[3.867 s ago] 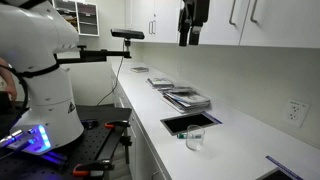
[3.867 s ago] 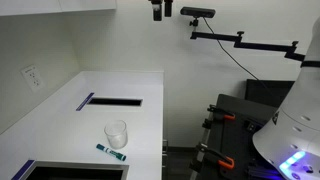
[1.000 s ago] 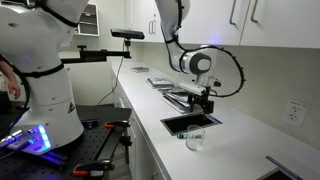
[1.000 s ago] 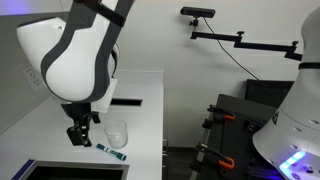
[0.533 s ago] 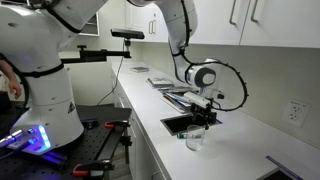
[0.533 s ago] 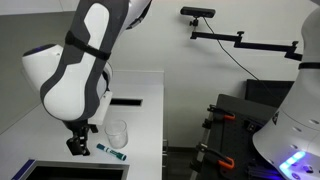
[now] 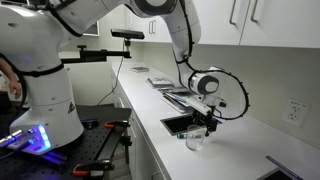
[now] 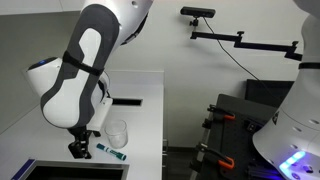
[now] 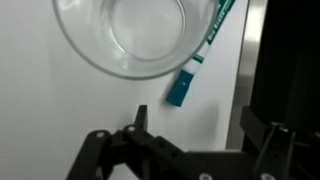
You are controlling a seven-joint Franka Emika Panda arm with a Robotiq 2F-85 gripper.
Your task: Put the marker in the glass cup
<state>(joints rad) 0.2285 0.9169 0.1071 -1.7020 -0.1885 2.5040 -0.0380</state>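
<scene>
Jaws of the black gripper [image 9: 195, 140] stand apart, holding nothing, above the smooth white tabletop [image 9: 50, 110]. Beyond them lies the slim marker [image 9: 198, 58], teal-tipped with a white label whose print is unreadable, just beside the round, clear glass cup [image 9: 130, 72].

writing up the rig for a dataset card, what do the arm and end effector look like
The arm is built of bulbous white shells joined by dark grey bands. A black cable loops off the wrist in an exterior view. The end effector is black and angular, with linked metal-looking fingers visible in the wrist view. No markings are legible.
</scene>
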